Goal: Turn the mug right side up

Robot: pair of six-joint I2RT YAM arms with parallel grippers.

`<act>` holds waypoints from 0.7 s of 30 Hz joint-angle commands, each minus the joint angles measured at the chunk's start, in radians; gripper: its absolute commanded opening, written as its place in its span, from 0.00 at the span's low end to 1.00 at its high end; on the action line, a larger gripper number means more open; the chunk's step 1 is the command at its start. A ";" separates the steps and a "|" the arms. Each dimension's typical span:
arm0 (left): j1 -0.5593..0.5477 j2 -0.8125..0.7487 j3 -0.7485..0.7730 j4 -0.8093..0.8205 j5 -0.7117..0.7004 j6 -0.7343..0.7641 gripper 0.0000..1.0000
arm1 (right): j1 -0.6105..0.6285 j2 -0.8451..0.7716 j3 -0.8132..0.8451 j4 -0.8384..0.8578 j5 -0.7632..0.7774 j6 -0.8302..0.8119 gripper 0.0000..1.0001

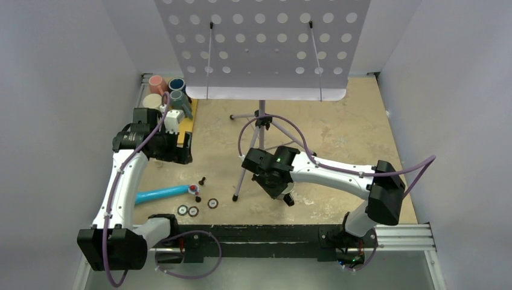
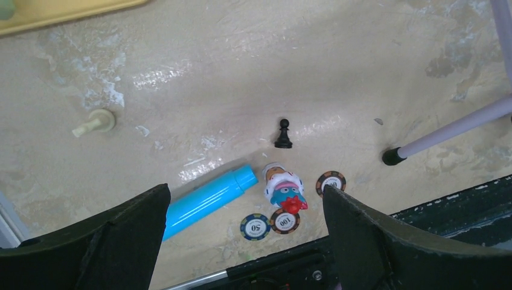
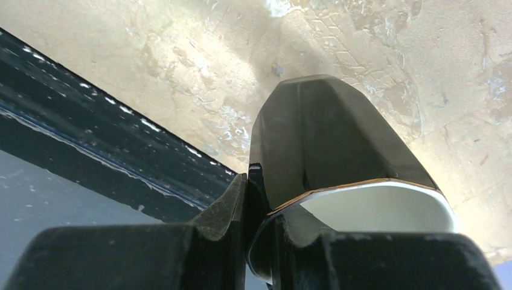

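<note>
The mug (image 3: 329,130) is black outside and white inside. In the right wrist view it fills the space just past my fingers, with its white opening (image 3: 386,208) facing the camera and its body held above the table. My right gripper (image 3: 256,202) is shut on the mug's wall, one finger outside and one inside. In the top view the right gripper (image 1: 282,188) covers the mug almost wholly; only a dark bit (image 1: 290,201) and part of its pale rim and inside show. My left gripper (image 2: 246,193) is open and empty, held above the table's left side (image 1: 181,148).
Several coloured mugs (image 1: 166,92) stand at the back left. A music stand's tripod leg (image 1: 246,169) comes down beside my right gripper. A blue tube (image 2: 205,199), a toy figure (image 2: 284,188), poker chips (image 2: 270,223) and a black pawn (image 2: 282,134) lie near the front rail (image 1: 272,232).
</note>
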 commanded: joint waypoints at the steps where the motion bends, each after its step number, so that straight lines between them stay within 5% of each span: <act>1: 0.007 0.009 0.057 0.062 -0.064 0.077 1.00 | -0.018 -0.008 0.022 -0.025 0.001 -0.101 0.00; 7: 0.030 0.091 0.028 0.173 -0.181 0.130 1.00 | -0.050 0.044 -0.036 0.077 -0.108 -0.185 0.02; 17: 0.051 0.221 0.022 0.318 -0.182 0.106 1.00 | -0.083 0.020 -0.035 0.097 -0.092 -0.220 0.47; 21: 0.052 0.260 0.011 0.509 -0.212 0.078 0.91 | -0.083 -0.023 0.001 0.094 -0.009 -0.200 0.63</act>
